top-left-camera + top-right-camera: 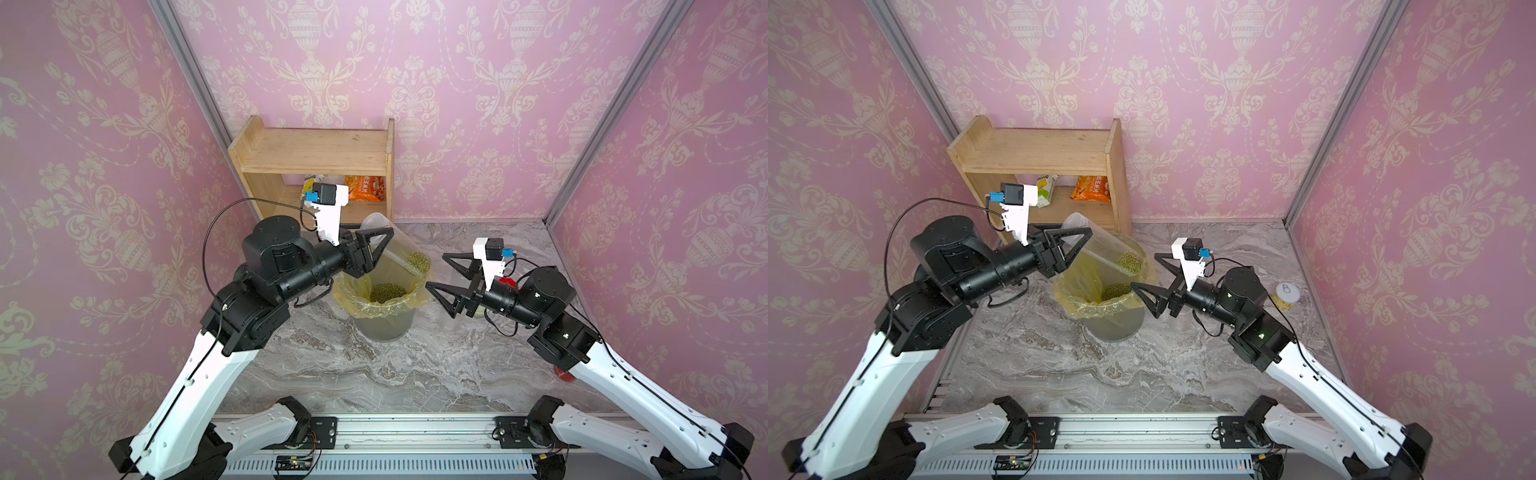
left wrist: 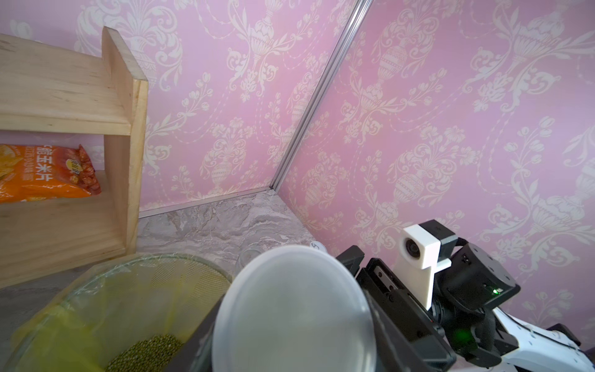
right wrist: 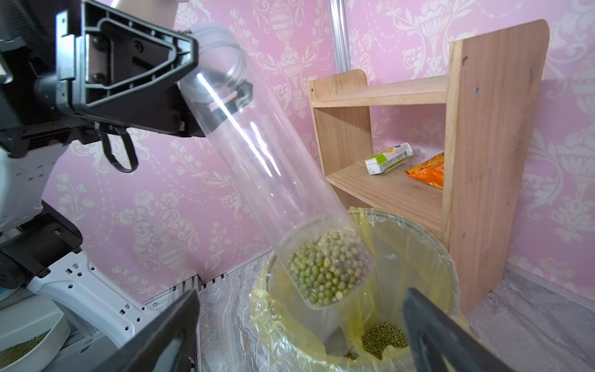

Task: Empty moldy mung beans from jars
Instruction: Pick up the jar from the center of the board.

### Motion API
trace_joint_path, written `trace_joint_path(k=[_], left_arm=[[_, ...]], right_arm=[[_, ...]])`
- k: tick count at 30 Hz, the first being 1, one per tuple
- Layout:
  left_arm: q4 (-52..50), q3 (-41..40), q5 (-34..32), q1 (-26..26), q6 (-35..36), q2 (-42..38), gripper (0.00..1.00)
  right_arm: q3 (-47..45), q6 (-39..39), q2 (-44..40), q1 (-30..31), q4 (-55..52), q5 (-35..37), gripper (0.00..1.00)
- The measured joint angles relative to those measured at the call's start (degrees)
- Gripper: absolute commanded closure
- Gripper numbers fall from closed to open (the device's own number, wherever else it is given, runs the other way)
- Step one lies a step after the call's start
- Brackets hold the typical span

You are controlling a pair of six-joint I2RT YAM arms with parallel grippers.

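My left gripper is shut on the upper end of a tall clear jar. The jar hangs tilted over the bin, base end lowest. Mung beans sit in that lower end. In the left wrist view the jar's translucent round end fills the space between the fingers. More mung beans lie inside the bin. My right gripper is open and empty at the bin's right rim.
The grey bin with a yellow bag stands mid-table. A wooden shelf at the back holds an orange snack bag. A red lid shows behind my right wrist. A pale-topped container stands far right.
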Motion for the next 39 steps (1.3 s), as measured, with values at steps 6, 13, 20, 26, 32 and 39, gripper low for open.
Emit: trace_joint_path(k=[6, 13, 20, 26, 32, 39], left_arm=[[6.82, -0.04, 7.48, 4.66, -6.64, 3.15, 0.69], [15.32, -1.95, 13.90, 8.22, -14.82, 5.14, 0.70], [18.60, -2.05, 16.81, 8.70, -17.70, 6.32, 0.70], [18.62, -2.05, 17.38, 9.44, -17.88, 7.04, 0.70], [17.84, -2.05, 19.30, 10.32, -18.05, 6.88, 0.70], [15.89, -2.05, 22.97, 11.30, -18.53, 6.12, 0.69]], right_arm=[[-0.98, -0.07, 0.11, -1.09, 5.92, 0.76, 0.00], [-1.49, 0.02, 1.38, -2.16, 10.03, 2.67, 0.00], [-1.57, 0.13, 3.61, -2.19, 13.31, 4.00, 0.00], [-1.51, 0.09, 5.64, -2.38, 15.15, 5.62, 0.00], [-0.31, -0.09, 7.52, -4.09, 15.45, 5.66, 0.00], [0.98, -0.74, 8.46, -4.81, 15.02, 4.87, 0.00]])
